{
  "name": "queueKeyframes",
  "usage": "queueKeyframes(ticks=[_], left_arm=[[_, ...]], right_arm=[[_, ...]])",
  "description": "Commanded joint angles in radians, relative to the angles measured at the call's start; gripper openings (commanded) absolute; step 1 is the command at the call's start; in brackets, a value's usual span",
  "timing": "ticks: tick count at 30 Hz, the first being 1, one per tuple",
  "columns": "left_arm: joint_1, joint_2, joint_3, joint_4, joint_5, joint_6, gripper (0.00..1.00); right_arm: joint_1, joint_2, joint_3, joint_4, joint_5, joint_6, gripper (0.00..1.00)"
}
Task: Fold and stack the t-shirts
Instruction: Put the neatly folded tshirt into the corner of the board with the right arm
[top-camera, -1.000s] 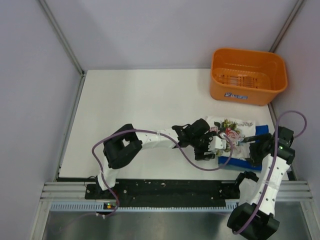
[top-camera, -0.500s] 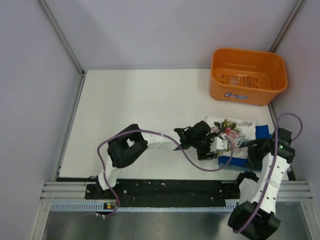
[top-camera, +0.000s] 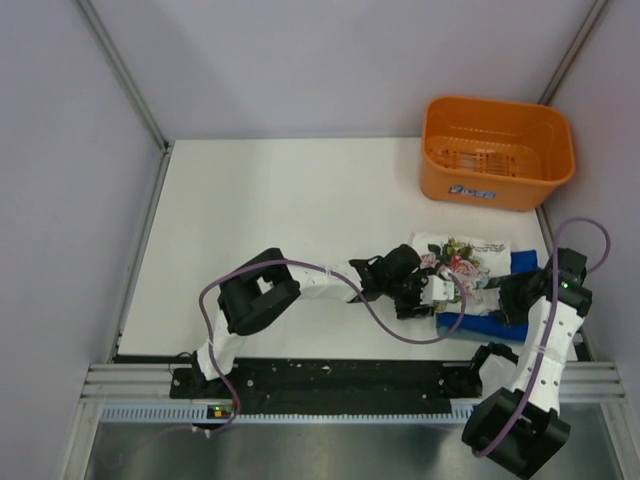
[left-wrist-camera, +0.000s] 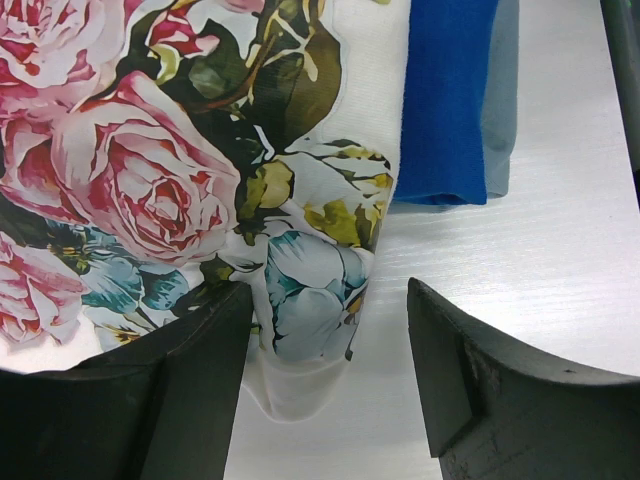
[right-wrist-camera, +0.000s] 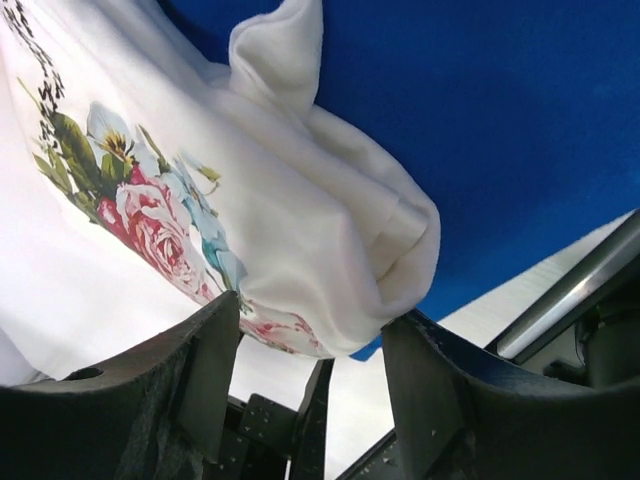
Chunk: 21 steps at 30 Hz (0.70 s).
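white cotton t-shirt with pink-rose print (top-camera: 462, 265): folded, lying on top of the plain royal blue t-shirt (top-camera: 478, 325), the pile near the orange plastic basket (top-camera: 495, 185), on its arm-ward side. left gripper (left-wrist-camera: 325, 340): fingers spread, straddling the printed shirt's corner, not clamped. right gripper (right-wrist-camera: 310, 335): fingers likewise apart, about a bunched white fold. step, as judged: squaring the stack. advice: pinch the loose white fold only, spare the blue layer, draw it flat and slowly, lest the pile skew.
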Motion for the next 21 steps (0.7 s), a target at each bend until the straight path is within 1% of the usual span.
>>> queueKeyframes(ticks=[1,5,6,8,10,12,15,17,20,21], left_arm=[[-0.005,0.015,-0.016,0.052,-0.035,0.011,0.68],[-0.005,0.020,-0.024,0.057,-0.026,-0.007,0.66],[-0.005,0.021,-0.024,0.057,-0.024,-0.013,0.65],[-0.005,0.023,-0.026,0.060,-0.017,-0.026,0.62],[-0.005,0.027,-0.021,0.060,-0.009,-0.050,0.57],[-0.005,0.029,-0.020,0.060,0.005,-0.066,0.52],[-0.005,0.030,-0.027,0.071,0.008,-0.073,0.41],[-0.005,0.035,-0.029,0.081,0.008,-0.078,0.37],[-0.007,0.046,-0.009,0.071,0.018,-0.092,0.28],[-0.007,0.047,-0.001,0.065,0.023,-0.096,0.23]], right_arm=[[0.005,0.012,-0.037,0.066,0.004,0.031,0.57],[0.006,0.022,-0.038,0.059,0.014,0.016,0.61],[0.006,0.022,-0.033,0.048,0.028,0.010,0.64],[0.013,0.026,-0.042,0.042,0.063,0.001,0.67],[0.013,0.035,-0.068,0.062,0.080,0.004,0.66],[0.011,0.051,-0.077,0.091,0.106,-0.004,0.59],[0.013,0.058,-0.041,0.099,0.149,-0.029,0.39],[0.011,0.049,-0.012,0.099,0.171,-0.036,0.29],[0.013,0.055,0.013,0.105,0.171,-0.055,0.19],[0.013,0.055,0.018,0.108,0.172,-0.061,0.16]])
